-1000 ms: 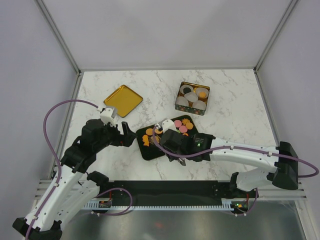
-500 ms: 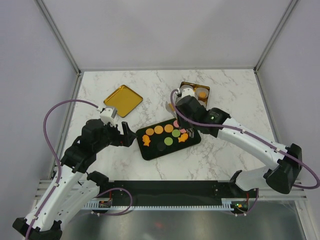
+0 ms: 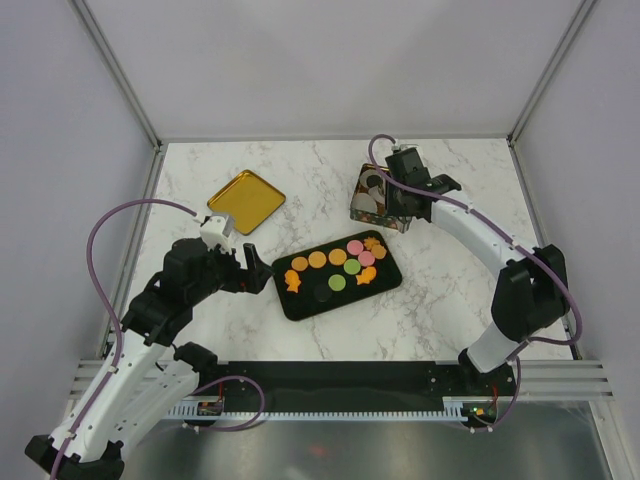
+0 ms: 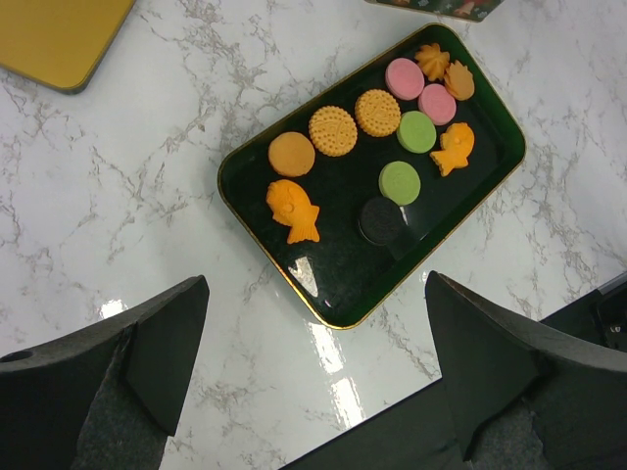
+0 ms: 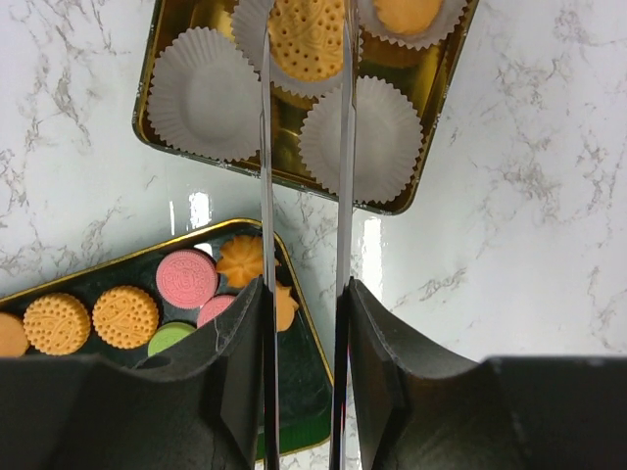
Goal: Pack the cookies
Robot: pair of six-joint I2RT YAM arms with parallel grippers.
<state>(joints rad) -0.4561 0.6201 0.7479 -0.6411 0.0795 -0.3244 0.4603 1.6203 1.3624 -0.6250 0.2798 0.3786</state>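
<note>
Several cookies (image 4: 333,130) lie on the black tray (image 4: 323,279): orange and tan rounds, fish and flower shapes, pink, green and one black. They also show in the top view (image 3: 337,268). My right gripper (image 5: 305,20) reaches over the open gold tin (image 5: 176,24) and is shut on a round tan biscuit with a dotted pattern (image 5: 306,44), which it holds over a white paper cup. In the top view the right gripper (image 3: 388,196) covers part of the tin (image 3: 366,203). An orange cookie (image 5: 407,12) sits in a cup. My left gripper (image 4: 313,392) is open and empty, at the tray's near left.
Empty white paper cups (image 5: 201,93) fill the tin's near side. The gold tin lid (image 3: 246,201) lies on the marble table at the back left. The tray (image 3: 300,305) lies in the middle, between both arms. Grey walls close the table's back and sides.
My right gripper has lifted from the tray and swung back-right to the tin with a tan biscuit. The left arm has not moved.
</note>
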